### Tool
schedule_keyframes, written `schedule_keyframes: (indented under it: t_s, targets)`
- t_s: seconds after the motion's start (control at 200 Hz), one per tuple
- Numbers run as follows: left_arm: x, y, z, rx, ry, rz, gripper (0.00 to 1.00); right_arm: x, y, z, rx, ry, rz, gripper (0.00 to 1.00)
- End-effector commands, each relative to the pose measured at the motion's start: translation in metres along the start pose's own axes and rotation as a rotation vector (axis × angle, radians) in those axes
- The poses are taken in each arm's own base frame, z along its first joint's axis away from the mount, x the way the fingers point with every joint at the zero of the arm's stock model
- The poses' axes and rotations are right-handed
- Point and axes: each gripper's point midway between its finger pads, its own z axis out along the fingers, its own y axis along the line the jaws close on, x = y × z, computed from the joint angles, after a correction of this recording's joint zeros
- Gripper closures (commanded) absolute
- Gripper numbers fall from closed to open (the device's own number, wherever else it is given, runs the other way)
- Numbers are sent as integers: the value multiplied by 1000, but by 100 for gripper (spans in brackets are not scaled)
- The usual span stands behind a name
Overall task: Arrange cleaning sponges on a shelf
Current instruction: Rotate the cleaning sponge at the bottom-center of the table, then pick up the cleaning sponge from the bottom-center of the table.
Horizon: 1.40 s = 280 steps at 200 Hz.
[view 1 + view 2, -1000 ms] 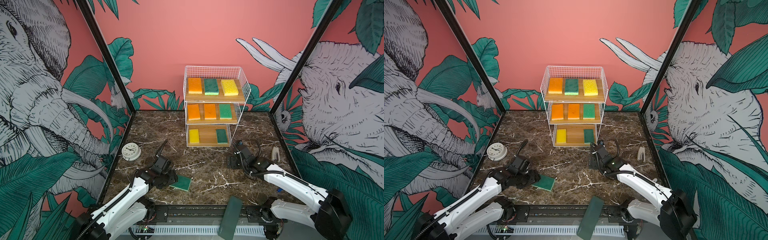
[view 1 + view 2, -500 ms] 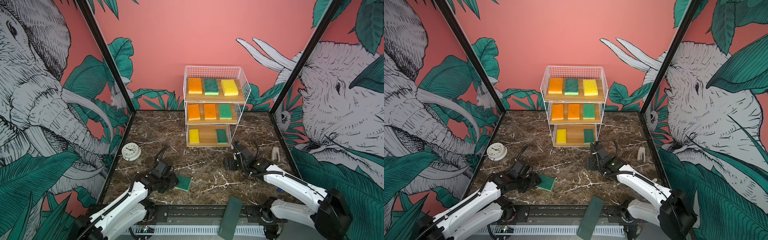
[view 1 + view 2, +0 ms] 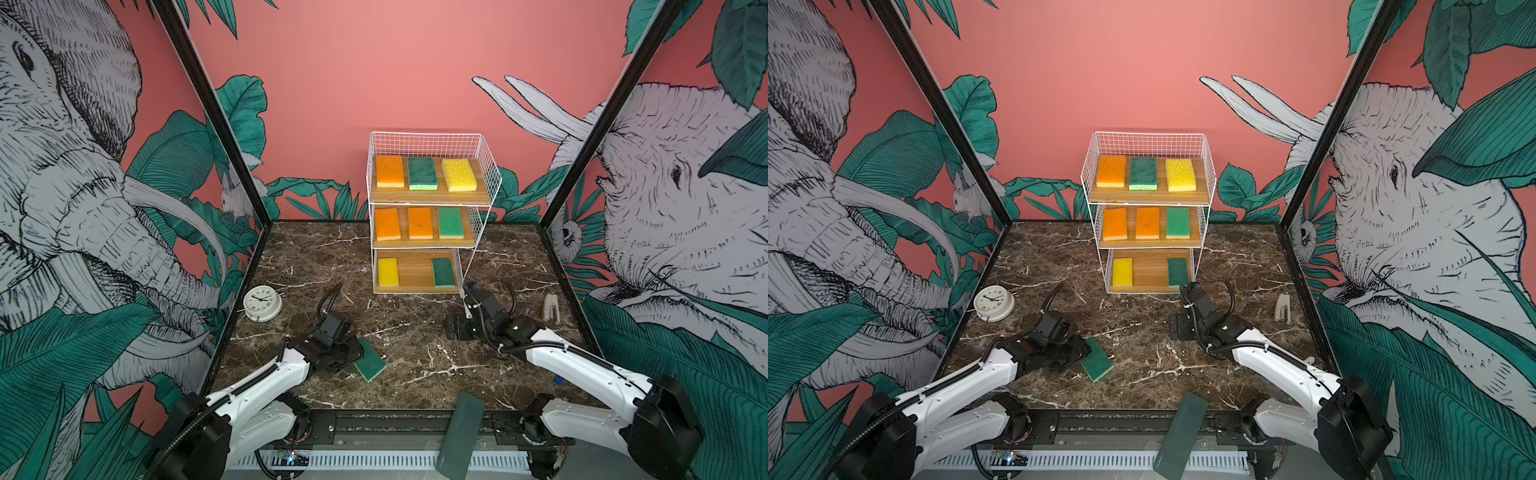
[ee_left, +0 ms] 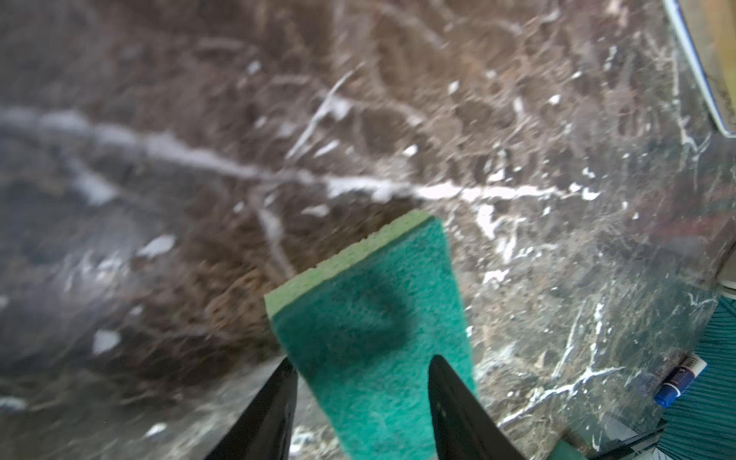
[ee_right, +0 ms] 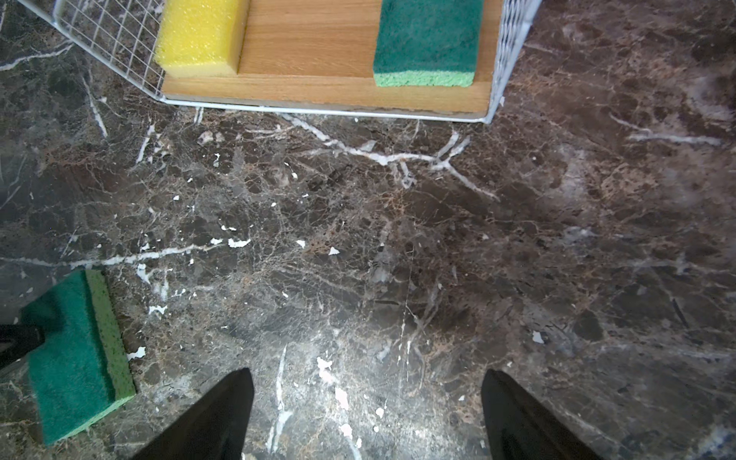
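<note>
Closest to the front edge of the counter [image 3: 415, 361], a long dark grey-green slab [image 3: 459, 436] leans over the rail. Just beyond it, toward the front left corner, the loose green sponge [image 3: 371, 362] lies with its dark scouring face up and paler foam showing along its edges. Its long axis runs diagonally, from the left claw [image 4: 361, 358] out toward the front right corner. The left arm reaches in low from the front left, wrist bent down. Its claw's fingers sit partly spread at the sponge's near end, one against a long side and the other over the face. Whether they pinch it I cannot tell.

Farther in, the right arm stretches from the front right corner. The right claw [image 5: 366, 372] hangs low and spread wide over bare marble.

At the back edge stands the shelf [image 3: 415, 270], holding eight sponges with their long axes front to back:
- **Bottom board:** yellow [image 3: 387, 272] and green [image 3: 443, 272]
- **Middle board:** two orange and one green
- **Top board:** orange, green and yellow
</note>
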Motion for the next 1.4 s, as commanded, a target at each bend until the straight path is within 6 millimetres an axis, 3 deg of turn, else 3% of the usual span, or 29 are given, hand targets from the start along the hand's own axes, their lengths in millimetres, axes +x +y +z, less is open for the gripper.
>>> schedule_keyframes:
  t_s: [0.0,0.335,0.525,0.865,1.185,1.395]
  targets:
    - [-18,-31,4,49,-23,69,44,7,1,5,-15,12,9,9]
    - [-43,-93,20,102,46,250,41,19,-10,1,2,10,28,9]
    - [-45,-106,10,97,83,346,37,27,-18,-3,19,8,34,9]
    - [-22,-48,-35,-51,58,434,21,33,-22,-4,31,13,25,7]
    - [23,-36,-24,-121,58,680,14,39,-36,-4,108,46,75,4]
    - [27,-22,-14,-146,34,648,12,50,-33,-2,84,90,112,4]
